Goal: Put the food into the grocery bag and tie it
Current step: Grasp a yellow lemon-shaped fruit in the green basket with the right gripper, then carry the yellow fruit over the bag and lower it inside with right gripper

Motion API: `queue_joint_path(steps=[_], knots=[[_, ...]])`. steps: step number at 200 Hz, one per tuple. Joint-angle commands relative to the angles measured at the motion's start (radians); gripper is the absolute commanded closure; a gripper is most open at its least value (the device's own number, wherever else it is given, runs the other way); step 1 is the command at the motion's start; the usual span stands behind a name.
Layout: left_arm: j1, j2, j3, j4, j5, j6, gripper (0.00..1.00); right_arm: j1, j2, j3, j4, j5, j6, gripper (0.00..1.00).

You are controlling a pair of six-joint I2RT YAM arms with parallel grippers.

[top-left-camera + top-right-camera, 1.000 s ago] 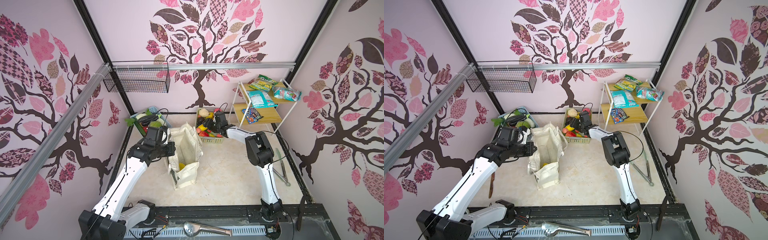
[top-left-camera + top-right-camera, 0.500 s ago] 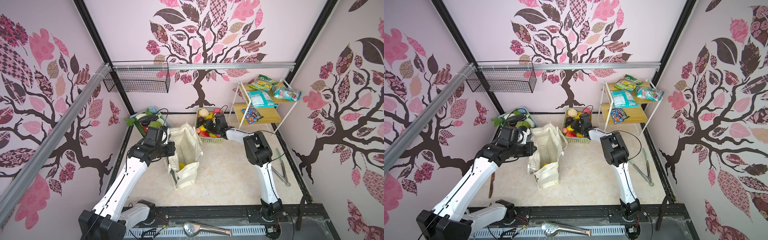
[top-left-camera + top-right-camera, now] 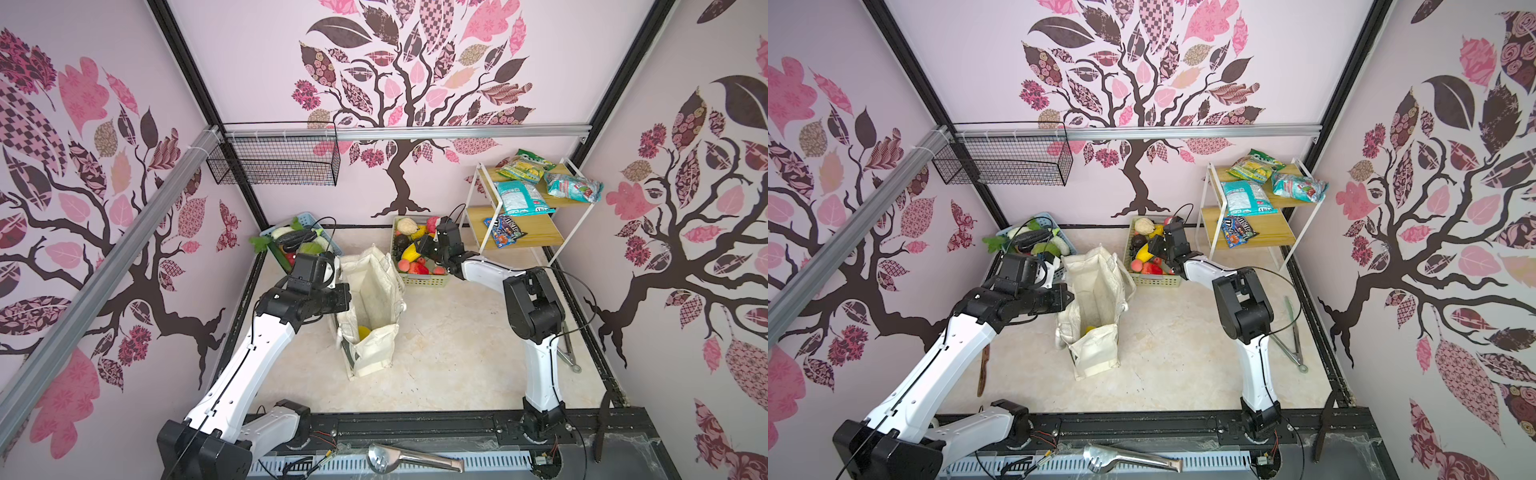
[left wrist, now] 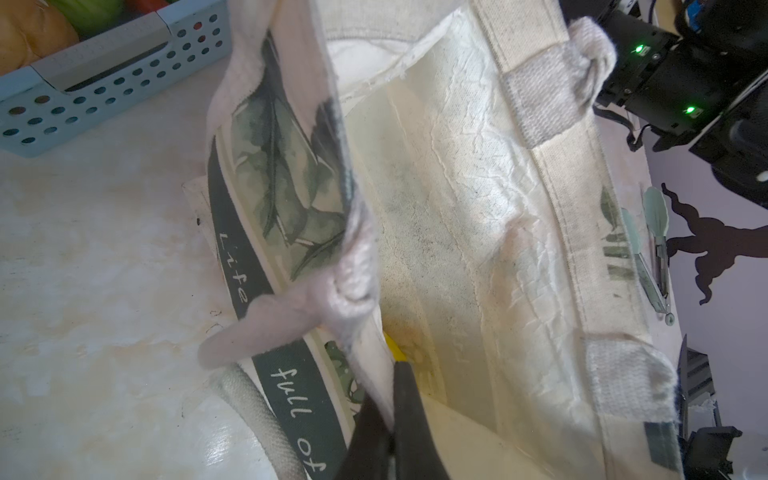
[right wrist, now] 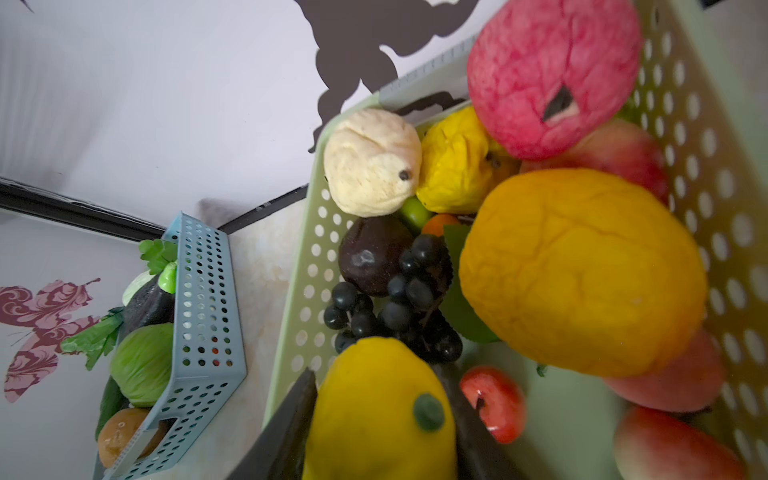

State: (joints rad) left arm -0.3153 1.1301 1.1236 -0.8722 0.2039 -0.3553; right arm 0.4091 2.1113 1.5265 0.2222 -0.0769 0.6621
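Yellow fruit (image 5: 374, 415), long axis along right hand (image 5: 376, 374)

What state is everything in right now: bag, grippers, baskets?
grocery bag: upright, mouth open, a yellow fruit inside
left gripper: shut on the bag's rim
right gripper: shut on a lemon in the green basket
green basket: full
blue basket: full
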Motion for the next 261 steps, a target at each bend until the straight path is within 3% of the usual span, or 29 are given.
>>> queue_joint_path(steps=[1, 39, 118, 191, 261], knots=[[-0.008, 0.013, 0.002, -0.009, 0.008, 0.003, 1.0, -0.003, -0.091, -0.007, -0.002, 0.033, -0.069, 0.55], [-0.008, 0.023, -0.001, -0.003, 0.026, 0.004, 1.0, -0.002, -0.155, -0.02, -0.022, 0.058, -0.14, 0.55], [-0.025, 0.058, 0.023, 0.033, 0.028, -0.018, 1.0, 0.022, -0.392, -0.135, -0.018, -0.011, -0.164, 0.54], [-0.035, 0.078, 0.054, 0.035, 0.02, -0.022, 1.0, 0.19, -0.574, -0.187, -0.052, -0.03, -0.256, 0.53], [-0.038, 0.073, 0.065, 0.05, -0.024, -0.042, 1.0, 0.371, -0.607, -0.239, -0.11, -0.049, -0.326, 0.52]])
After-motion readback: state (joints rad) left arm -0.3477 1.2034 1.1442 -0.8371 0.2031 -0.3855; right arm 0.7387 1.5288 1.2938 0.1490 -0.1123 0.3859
